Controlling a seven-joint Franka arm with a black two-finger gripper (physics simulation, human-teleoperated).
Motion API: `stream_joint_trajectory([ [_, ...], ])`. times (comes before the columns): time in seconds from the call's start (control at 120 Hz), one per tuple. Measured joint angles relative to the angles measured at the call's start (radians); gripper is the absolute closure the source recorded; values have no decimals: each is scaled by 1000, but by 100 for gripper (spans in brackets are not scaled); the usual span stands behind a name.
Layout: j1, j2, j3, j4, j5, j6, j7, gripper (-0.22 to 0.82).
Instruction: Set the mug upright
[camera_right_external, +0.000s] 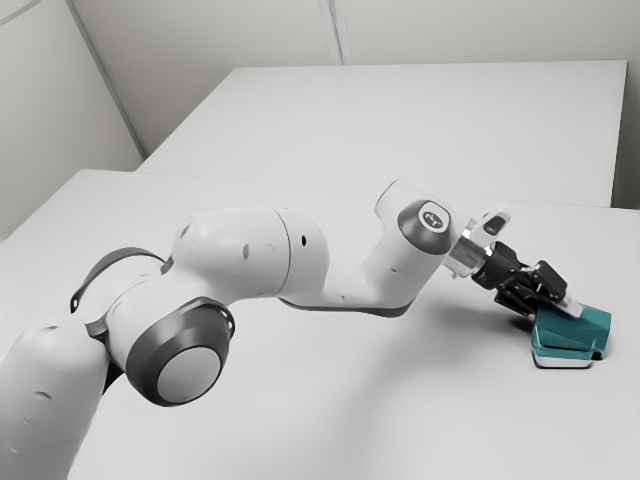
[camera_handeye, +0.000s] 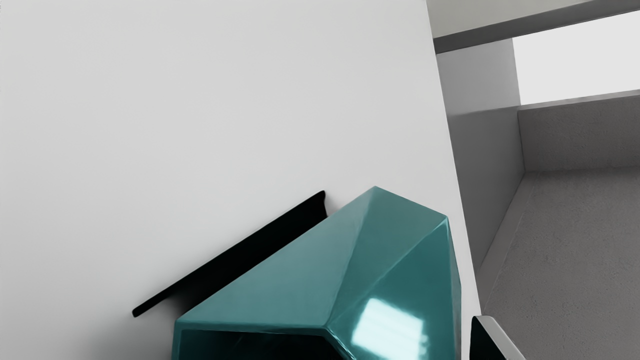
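Mug: teal and faceted, the mug (camera_right_external: 585, 325) lies on its side rather than upright, at the exterior view's right, on the near surface (camera_right_external: 300, 420).
Opening: dark within, the opening (camera_handeye: 250, 345) faces toward the tool (camera_right_external: 555, 309) in the wrist view.
Tool: black, tilted downward at the mug, its end overlapping the mug's upper side in the exterior view; whether it stands wide, narrow or closed on the mug cannot be told.
Arm: white with grey joint covers, the arm (camera_right_external: 245, 250) extends from the exterior view's left to the tool at the right.
Dark strip: a straight, narrow dark strip (camera_handeye: 235, 255) runs alongside the mug in the wrist view; its nature cannot be told.
Highlight: a bright patch (camera_handeye: 390, 327) shows on one of the mug's facets.
Far surface: a second pale top, the far surface (camera_right_external: 400, 130), lies beyond the near surface.
Walls: pale walls (camera_right_external: 200, 30) stand behind and at the exterior view's left.
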Motion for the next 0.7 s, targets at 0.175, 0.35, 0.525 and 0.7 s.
stream_joint_trajectory([
  [0.175,0,0,0,8,6,1,-3,61],
  [0.35,-4,-17,8,6,13,4,-8,69],
  [0.525,-4,-85,12,-29,21,3,-9,76],
  [0.7,18,-165,10,-81,111,2,-22,77],
])
